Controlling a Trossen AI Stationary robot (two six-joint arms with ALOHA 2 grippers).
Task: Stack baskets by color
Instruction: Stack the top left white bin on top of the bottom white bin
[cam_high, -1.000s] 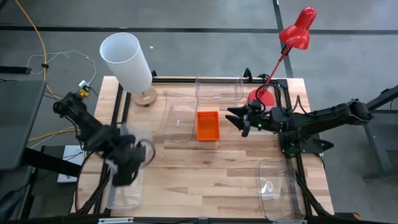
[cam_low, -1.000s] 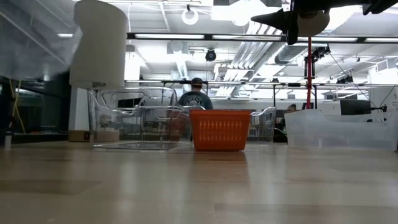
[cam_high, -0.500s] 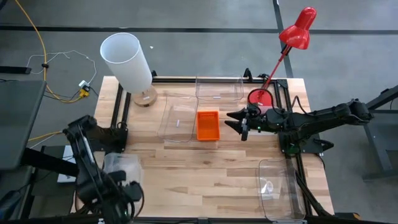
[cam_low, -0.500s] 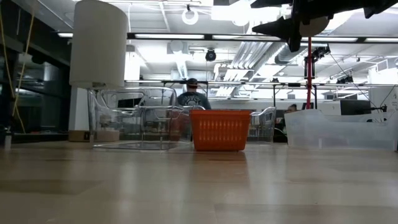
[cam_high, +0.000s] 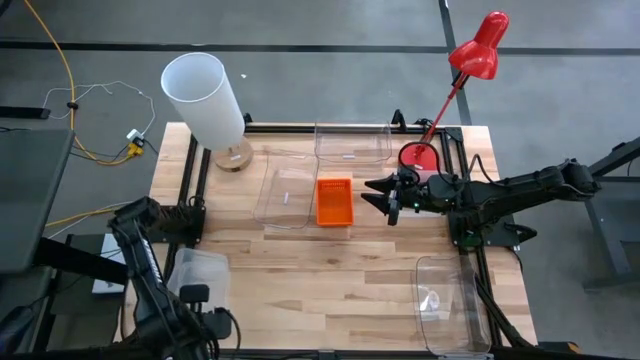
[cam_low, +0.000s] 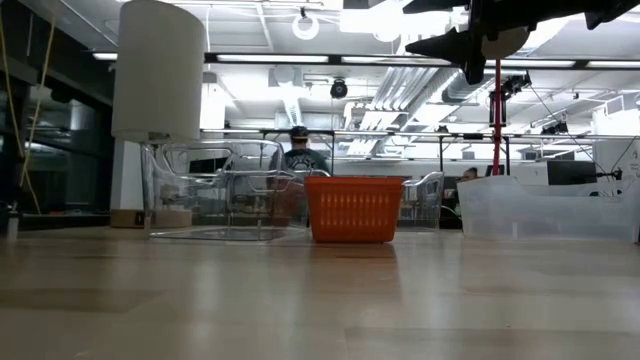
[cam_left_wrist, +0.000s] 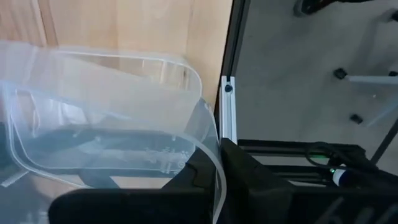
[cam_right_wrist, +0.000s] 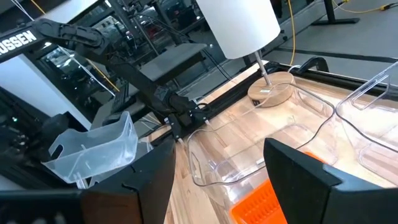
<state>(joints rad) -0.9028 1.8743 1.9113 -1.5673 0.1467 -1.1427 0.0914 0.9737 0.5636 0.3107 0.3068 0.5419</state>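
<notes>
Left arm folded back at the near left corner of the bench (cam_high: 330, 270), its left pincer (cam_left_wrist: 214, 171) pinching the rim of a clear bin (cam_high: 200, 285), fingers pressed together on the wall; the bin hangs tilted at the bench's left edge, partly over it, with the metal frame rail right beside it in the left wrist view. Right arm stretched in level from the right side, right pincer (cam_high: 385, 193) partly open, raised off the bench, just right of the orange basket (cam_high: 334, 201) and not touching it. The orange basket sits upright mid-bench, touching or almost touching a second clear bin (cam_high: 285, 198) on its left; a third clear bin (cam_high: 352, 142) lies at the far edge behind it, a fourth clear bin (cam_high: 447, 300) at the near right corner. White lampshade (cam_high: 203, 98) on its base at the far left corner, red desk lamp (cam_high: 470, 60) at the far right. Open wood across the near middle of the bench. A person (cam_low: 303, 155) shows in the room behind.
</notes>
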